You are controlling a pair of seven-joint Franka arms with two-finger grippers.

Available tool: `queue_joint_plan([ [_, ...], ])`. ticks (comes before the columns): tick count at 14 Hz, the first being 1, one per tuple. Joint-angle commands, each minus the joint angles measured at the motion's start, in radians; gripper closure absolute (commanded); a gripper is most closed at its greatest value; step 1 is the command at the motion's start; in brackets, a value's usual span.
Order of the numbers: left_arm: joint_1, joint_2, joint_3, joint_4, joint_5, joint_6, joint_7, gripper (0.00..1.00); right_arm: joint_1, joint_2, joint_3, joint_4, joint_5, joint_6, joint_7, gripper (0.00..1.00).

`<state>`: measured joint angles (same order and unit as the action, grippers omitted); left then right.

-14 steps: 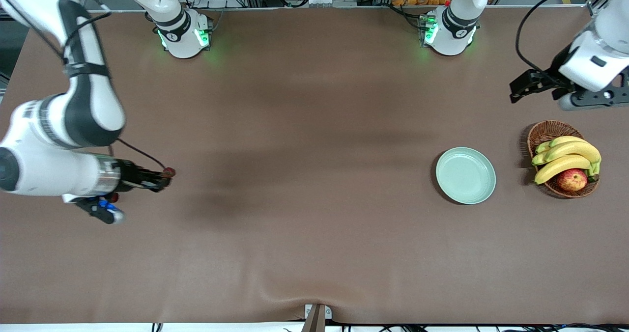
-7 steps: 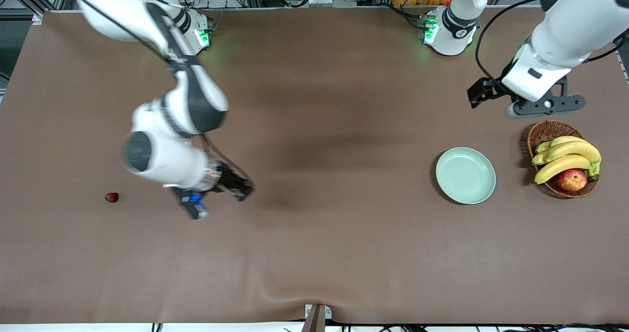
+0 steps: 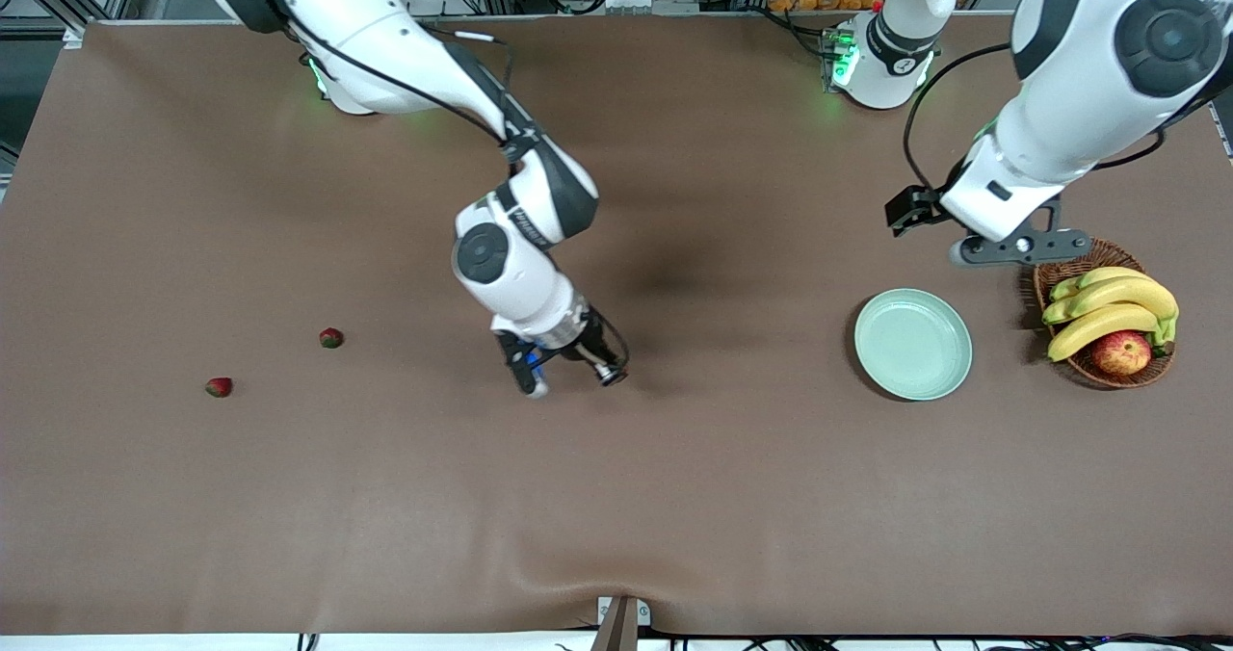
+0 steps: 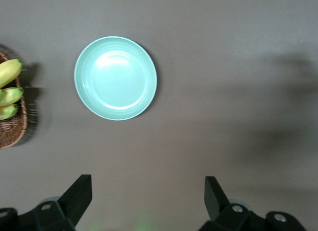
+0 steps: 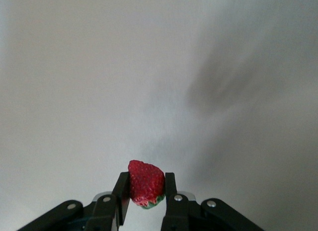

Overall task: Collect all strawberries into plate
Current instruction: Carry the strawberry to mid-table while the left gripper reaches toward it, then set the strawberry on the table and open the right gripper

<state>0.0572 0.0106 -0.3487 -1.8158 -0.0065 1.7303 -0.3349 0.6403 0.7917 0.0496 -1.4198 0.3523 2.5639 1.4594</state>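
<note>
- Right gripper [image 3: 609, 374] hangs over bare table mid-way between the two loose berries and the plate [image 3: 912, 344]. Wrist view shows its fingers [image 5: 121, 193] pinching a strawberry [image 5: 146, 184] by its sides, green cap tucked down toward the gripper body. Likely a carry grip: squeezed just enough to hold soft fruit for the trip.
- Two more strawberries lie on the table toward the right arm's end: one [image 3: 330, 338], and another [image 3: 219, 387] nearer the front camera and closer to the table's end. They are well apart from each other.
- Plate sits empty, just beside the basket [image 3: 1069, 258] of bananas [image 3: 1108, 309] and an apple [image 3: 1121, 351], toward the left arm's end. So none collected yet, by my reading.
- Left gripper [image 3: 992, 237] hovers over the table by the plate's edge nearest the bases, with fingers [image 4: 77, 193] spread wide and nothing between them. It seems to be moving toward the plate.
- Views differ: the front view gives the whole layout, but the held berry is hidden there by the right gripper. Only the right wrist view proves the grasp. The left wrist view looks straight down on the plate [image 4: 115, 78] and confirms it is bare. It also shows the basket rim [image 4: 15, 136], but no berries.
</note>
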Motion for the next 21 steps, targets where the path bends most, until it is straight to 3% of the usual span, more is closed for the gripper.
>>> queue_joint_plan([
  [1, -0.002, 0.029, -0.041, -0.008, 0.02, 0.052, -0.058, 0.0, 0.054, 0.07, 0.006, 0.065, 0.06, 0.06, 0.021, 1.0],
  [5, -0.092, 0.117, -0.049, -0.008, 0.055, 0.12, -0.139, 0.0, 0.13, 0.119, 0.006, 0.076, 0.099, 0.131, 0.059, 1.0],
  [6, -0.124, 0.141, -0.05, -0.008, 0.112, 0.127, -0.186, 0.0, 0.143, 0.124, 0.006, 0.078, 0.099, 0.139, 0.088, 0.89],
  [7, -0.158, 0.16, -0.05, -0.008, 0.159, 0.127, -0.24, 0.0, 0.157, 0.132, 0.006, 0.078, 0.099, 0.142, 0.094, 0.85],
  [8, -0.18, 0.178, -0.052, -0.008, 0.174, 0.13, -0.297, 0.0, 0.174, 0.135, 0.006, 0.078, 0.099, 0.16, 0.095, 0.7],
  [9, -0.191, 0.192, -0.053, -0.008, 0.175, 0.143, -0.34, 0.0, 0.182, 0.135, 0.006, 0.076, 0.102, 0.18, 0.11, 0.32],
  [10, -0.197, 0.206, -0.055, -0.01, 0.175, 0.156, -0.367, 0.0, 0.187, 0.135, 0.004, 0.076, 0.099, 0.179, 0.131, 0.0],
  [14, -0.211, 0.226, -0.053, -0.08, 0.174, 0.267, -0.375, 0.0, 0.171, 0.115, -0.004, 0.073, 0.079, 0.159, 0.118, 0.0],
  [17, -0.214, 0.23, -0.053, -0.161, 0.174, 0.414, -0.421, 0.0, 0.075, 0.095, -0.001, 0.078, 0.021, 0.044, 0.092, 0.0],
  [21, -0.218, 0.319, -0.053, -0.132, 0.171, 0.559, -0.438, 0.0, -0.051, 0.028, 0.006, 0.076, 0.014, -0.12, -0.081, 0.0],
])
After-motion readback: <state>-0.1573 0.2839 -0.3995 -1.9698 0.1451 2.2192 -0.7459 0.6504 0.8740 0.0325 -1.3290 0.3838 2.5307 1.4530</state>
